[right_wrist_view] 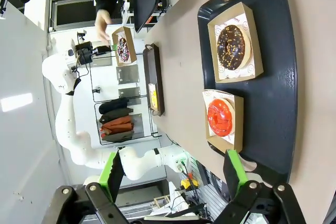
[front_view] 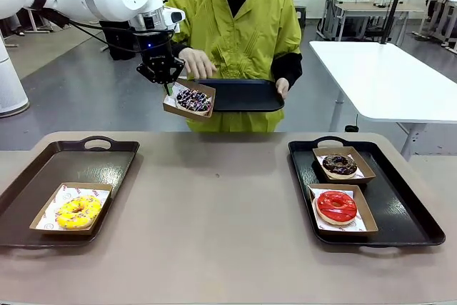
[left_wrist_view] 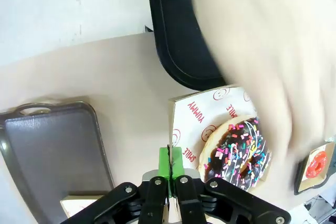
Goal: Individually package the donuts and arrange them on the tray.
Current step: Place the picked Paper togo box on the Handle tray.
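Front view: your left gripper [front_view: 166, 82] was raised above the far edge of the table [front_view: 214, 205], its jaws pressed together on the left rim of a shallow cardboard box [front_view: 190, 100] that carried the dark donut with purple-white sprinkles [front_view: 193, 99]; the box hung tilted, just beside a black tray [front_view: 243, 96] that the person held at the far side, and the person's hand [front_view: 196, 63] was right behind the gripper. On the table, the left tray [front_view: 64, 176] held the yellow donut [front_view: 78, 211] in its box at the near corner, and the right tray [front_view: 400, 212] held the chocolate donut [front_view: 340, 165] in a box at the far end with the red donut [front_view: 336, 206] boxed just in front of it. Left wrist view: your green pads [left_wrist_view: 171, 163] were shut tight on the box edge, where the white paper liner [left_wrist_view: 197, 114] bore red print, and the sprinkled donut lay beyond the fingertips, partly covered by the person's blurred hand. Right wrist view: your right gripper [right_wrist_view: 173, 177] hung above the near end of the right tray with its fingers spread wide and nothing between them; the red donut sat nearest the fingers, the chocolate donut beyond it, and the left arm with its box showed farther off across the table.
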{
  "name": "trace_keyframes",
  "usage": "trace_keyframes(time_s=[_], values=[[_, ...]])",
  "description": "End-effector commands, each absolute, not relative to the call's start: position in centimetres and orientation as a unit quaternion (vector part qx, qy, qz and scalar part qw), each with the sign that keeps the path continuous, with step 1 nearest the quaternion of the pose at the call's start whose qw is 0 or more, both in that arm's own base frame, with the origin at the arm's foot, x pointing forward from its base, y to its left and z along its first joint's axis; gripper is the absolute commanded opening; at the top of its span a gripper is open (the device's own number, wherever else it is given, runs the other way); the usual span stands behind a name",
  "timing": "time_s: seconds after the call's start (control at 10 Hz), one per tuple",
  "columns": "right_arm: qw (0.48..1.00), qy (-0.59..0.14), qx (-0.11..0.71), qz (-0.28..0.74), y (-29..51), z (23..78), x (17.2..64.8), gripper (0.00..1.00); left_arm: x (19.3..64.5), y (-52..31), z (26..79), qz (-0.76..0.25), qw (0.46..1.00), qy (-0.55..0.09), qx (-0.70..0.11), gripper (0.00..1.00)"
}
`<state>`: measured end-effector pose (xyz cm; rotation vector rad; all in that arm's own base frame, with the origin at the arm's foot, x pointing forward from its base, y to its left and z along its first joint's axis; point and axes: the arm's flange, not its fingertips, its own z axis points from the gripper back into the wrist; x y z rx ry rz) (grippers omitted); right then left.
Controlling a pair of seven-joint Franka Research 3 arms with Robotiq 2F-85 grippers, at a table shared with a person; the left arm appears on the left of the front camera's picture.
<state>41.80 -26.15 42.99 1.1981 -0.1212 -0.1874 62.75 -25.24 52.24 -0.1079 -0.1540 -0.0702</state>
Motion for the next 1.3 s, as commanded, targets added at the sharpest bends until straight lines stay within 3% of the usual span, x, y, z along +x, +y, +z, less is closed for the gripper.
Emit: trace_keyframes(time_s=[0.0, 1.2], values=[[0.820, -0.052, 0.564, -0.083, -26.44, 43.05, 41.78, 1.00, 62.45, -24.98, 52.44, -0.036, 0.995, -0.077, -0.054, 0.00], [0.820, -0.052, 0.564, -0.083, -26.44, 43.05, 41.78, 1.00, 62.45, -24.98, 52.44, -0.036, 0.995, -0.077, -0.054, 0.00]])
